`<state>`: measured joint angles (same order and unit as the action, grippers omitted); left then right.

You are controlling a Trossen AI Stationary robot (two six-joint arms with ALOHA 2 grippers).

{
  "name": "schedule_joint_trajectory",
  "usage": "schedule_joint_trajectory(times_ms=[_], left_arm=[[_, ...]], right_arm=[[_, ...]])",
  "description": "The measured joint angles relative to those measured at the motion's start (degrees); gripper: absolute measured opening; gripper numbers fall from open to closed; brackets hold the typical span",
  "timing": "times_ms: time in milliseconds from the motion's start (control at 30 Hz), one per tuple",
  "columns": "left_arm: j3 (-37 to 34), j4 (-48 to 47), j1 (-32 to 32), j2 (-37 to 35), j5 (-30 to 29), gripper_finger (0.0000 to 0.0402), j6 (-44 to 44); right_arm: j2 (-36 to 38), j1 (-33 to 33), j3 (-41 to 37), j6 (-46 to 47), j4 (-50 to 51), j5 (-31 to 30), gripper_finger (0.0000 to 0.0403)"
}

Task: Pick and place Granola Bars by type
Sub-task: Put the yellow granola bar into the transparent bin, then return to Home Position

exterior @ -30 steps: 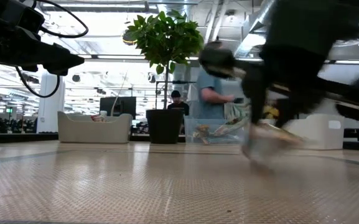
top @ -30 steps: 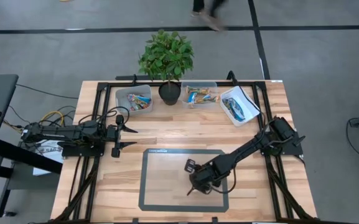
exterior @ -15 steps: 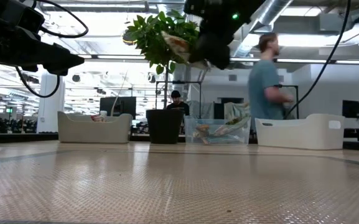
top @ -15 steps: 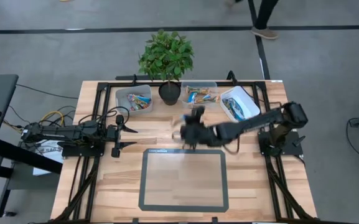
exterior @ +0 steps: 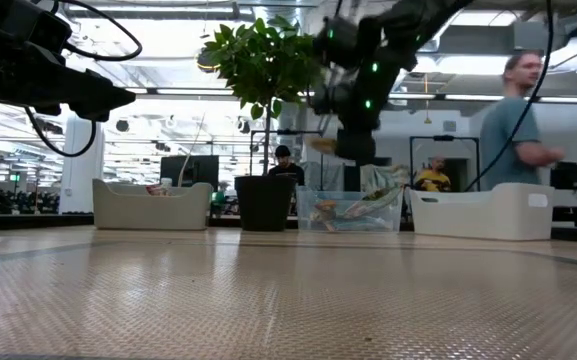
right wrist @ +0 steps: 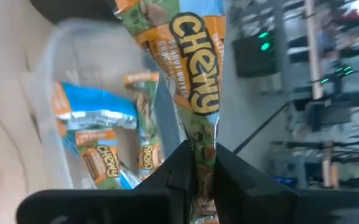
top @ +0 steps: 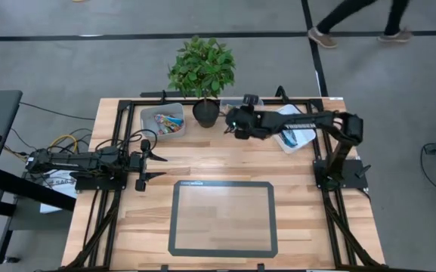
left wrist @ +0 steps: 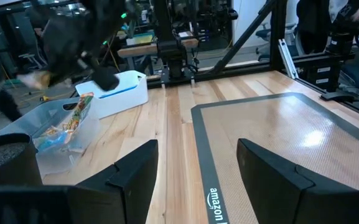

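My right gripper (top: 233,122) reaches over the clear tub (top: 245,113) at the table's far edge, shut on a granola bar (right wrist: 195,62) with an orange and green wrapper. More bars (right wrist: 98,155) lie in that tub below it. Left of the plant, a white tub (top: 163,121) holds colourful bars. To the right, a tilted white tub (top: 292,128) holds blue ones. My left gripper (top: 146,165) waits open near the table's left side, its fingers spread wide in the left wrist view (left wrist: 195,180). My right gripper pinches the granola bar by one end (right wrist: 199,140) between its two fingers. The rest of the wrapper sticks out past the fingertips. The bar is lifted clear and hangs in the air above the clear tub (exterior: 353,212).
A potted plant (top: 202,72) stands at the far edge between the left white tub and the clear tub. A dark-framed mat (top: 222,217) lies on the near half of the table. A person (exterior: 513,120) walks in the room beyond the table.
My right gripper has risen from the mat near the table's near edge and swung toward the far edge, carrying the granola bar lifted clear until it is over the clear tub. A person has walked past behind the table.
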<state>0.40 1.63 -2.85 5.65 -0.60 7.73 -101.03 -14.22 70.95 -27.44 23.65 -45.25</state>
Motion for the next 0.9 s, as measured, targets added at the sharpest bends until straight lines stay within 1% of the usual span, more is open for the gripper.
schedule_joint_trajectory(times_ms=[133,200,300,433,600,667,700,767,833,900], left_arm=[[0.0,0.0,0.0,0.0,0.0,0.0213,0.0],[0.0,0.0,0.0,0.0,0.0,0.0213,0.0],[0.0,0.0,0.0,0.0,0.0,0.0213,0.0],[0.0,0.0,0.0,0.0,0.0,0.0213,0.0],[0.0,0.0,0.0,0.0,0.0,0.0212,0.0],[0.0,0.0,0.0,0.0,0.0,0.0213,0.0],[0.0,0.0,0.0,0.0,0.0,0.0213,0.0],[0.0,0.0,0.0,0.0,0.0,0.0213,0.0],[0.0,0.0,0.0,0.0,0.0,0.0212,0.0],[0.0,0.0,0.0,0.0,0.0,0.0213,0.0]], right_arm=[[-2.6,-4.6,-0.1,-0.1,1.4,5.1,0.0038],[-3.4,-6.3,0.0,0.0,1.2,6.3,0.0043],[-3.4,-8.1,0.0,0.0,1.7,8.2,0.0064],[-2.8,-9.0,0.0,1.9,3.2,11.0,0.0117],[-2.8,-8.8,0.0,5.7,3.8,11.1,0.0204],[-2.0,-8.4,0.0,7.4,4.0,12.4,0.0232],[-1.4,-7.9,0.0,8.3,3.9,13.6,0.0244],[0.8,-6.7,0.0,10.5,4.2,18.5,0.0261],[4.5,-4.5,-1.1,12.4,3.7,24.1,0.0269],[9.2,-1.6,-3.8,12.7,2.4,28.6,0.0270]])
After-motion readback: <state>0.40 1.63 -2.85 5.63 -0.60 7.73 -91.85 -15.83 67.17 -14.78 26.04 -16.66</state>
